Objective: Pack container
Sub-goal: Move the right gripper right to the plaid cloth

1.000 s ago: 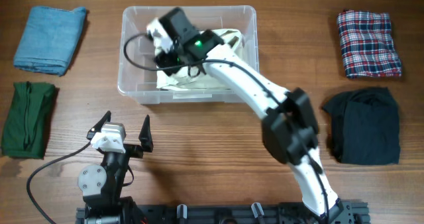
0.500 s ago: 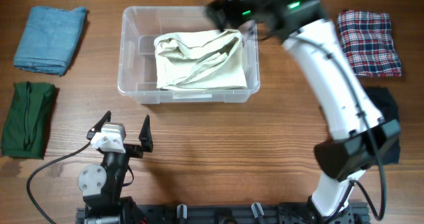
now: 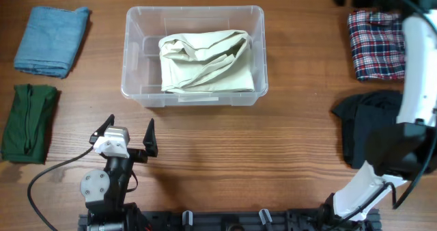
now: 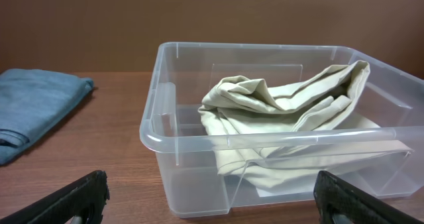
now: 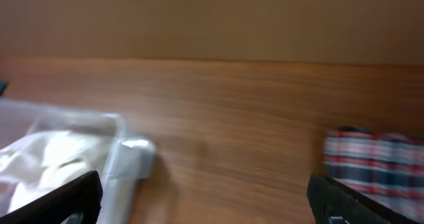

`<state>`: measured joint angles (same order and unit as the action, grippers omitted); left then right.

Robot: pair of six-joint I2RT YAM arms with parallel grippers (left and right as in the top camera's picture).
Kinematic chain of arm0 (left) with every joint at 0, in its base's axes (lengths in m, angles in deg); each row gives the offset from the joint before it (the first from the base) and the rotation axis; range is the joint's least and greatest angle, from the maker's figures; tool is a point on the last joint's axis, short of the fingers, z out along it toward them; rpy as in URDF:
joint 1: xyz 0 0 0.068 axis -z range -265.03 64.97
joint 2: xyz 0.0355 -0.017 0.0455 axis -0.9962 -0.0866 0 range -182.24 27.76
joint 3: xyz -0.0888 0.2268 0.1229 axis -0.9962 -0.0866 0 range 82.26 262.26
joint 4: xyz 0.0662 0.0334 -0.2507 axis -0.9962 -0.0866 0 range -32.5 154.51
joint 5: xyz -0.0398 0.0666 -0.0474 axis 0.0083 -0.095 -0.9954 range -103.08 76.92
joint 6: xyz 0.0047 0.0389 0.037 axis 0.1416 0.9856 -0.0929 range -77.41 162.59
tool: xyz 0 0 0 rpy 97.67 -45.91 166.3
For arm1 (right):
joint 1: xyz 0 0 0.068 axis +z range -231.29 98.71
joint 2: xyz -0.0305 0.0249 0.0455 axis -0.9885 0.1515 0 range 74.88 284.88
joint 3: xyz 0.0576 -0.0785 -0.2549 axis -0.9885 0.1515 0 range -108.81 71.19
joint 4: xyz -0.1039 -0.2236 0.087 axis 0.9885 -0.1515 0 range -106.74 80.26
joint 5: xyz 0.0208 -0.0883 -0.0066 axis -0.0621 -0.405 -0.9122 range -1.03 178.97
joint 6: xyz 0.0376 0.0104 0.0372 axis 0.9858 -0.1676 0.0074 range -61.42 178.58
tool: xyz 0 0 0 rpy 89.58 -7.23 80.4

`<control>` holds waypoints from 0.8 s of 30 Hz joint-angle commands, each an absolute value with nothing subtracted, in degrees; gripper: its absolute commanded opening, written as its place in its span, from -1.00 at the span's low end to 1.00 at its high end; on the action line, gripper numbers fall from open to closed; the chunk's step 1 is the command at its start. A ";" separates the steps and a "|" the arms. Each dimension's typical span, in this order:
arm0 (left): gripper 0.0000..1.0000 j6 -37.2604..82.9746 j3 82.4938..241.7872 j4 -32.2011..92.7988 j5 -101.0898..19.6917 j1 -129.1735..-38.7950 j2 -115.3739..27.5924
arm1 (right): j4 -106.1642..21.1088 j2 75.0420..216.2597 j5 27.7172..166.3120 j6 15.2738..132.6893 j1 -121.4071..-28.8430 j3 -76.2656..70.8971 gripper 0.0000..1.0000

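The clear container [image 3: 133,53] stands at the back middle of the table, and a crumpled cream cloth [image 3: 205,61] lies loose inside it. My left gripper [image 3: 127,131] rests open near the front edge, facing the container [image 4: 159,139] with nothing between its fingers. The cream cloth [image 4: 285,111] shows through the wall. My right arm [image 3: 418,67] reaches to the far right corner, its head cut off by the overhead view's top edge. The right gripper [image 5: 212,207] is open and empty, over bare wood between the container's corner [image 5: 126,159] and a plaid cloth [image 5: 377,163].
Folded cloths lie around: blue [image 3: 51,39] at the back left, dark green [image 3: 27,121] below it, red plaid [image 3: 379,43] at the back right, black [image 3: 375,128] in front of that, partly under the right arm.
The right arm has lifted out of the container and swung up to the far right, leaving the cream cloth inside; its jaws have opened. The left arm has not moved.
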<state>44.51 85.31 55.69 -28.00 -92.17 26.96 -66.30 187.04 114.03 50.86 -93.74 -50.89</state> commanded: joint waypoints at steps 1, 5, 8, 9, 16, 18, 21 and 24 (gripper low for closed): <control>1.00 45.38 84.99 55.75 -28.07 -91.91 27.37 | -65.36 188.09 116.54 50.94 -99.35 -50.98 0.99; 1.00 45.38 84.99 55.75 -28.07 -91.91 27.37 | -65.49 191.93 118.58 50.73 -105.15 -50.98 0.99; 1.00 45.38 84.99 55.75 -28.07 -91.91 27.37 | -66.08 195.23 120.22 50.38 -108.75 -50.98 1.00; 0.99 45.38 84.99 55.75 -28.07 -91.91 27.37 | -66.25 196.02 120.83 50.38 -109.63 -50.98 0.99; 1.00 45.38 84.99 55.75 -28.07 -91.91 27.37 | -67.94 201.07 122.69 52.82 -115.37 -50.96 0.99; 0.99 45.38 84.99 55.75 -28.07 -91.91 27.37 | -67.98 201.90 123.04 56.82 -116.97 -50.96 1.00; 1.00 45.38 84.99 55.75 -28.07 -91.91 27.37 | -68.18 202.64 123.12 59.32 -118.41 -50.96 1.00; 1.00 45.38 84.99 55.75 -28.07 -91.91 27.37 | -68.88 203.08 122.71 62.27 -119.94 -50.85 0.99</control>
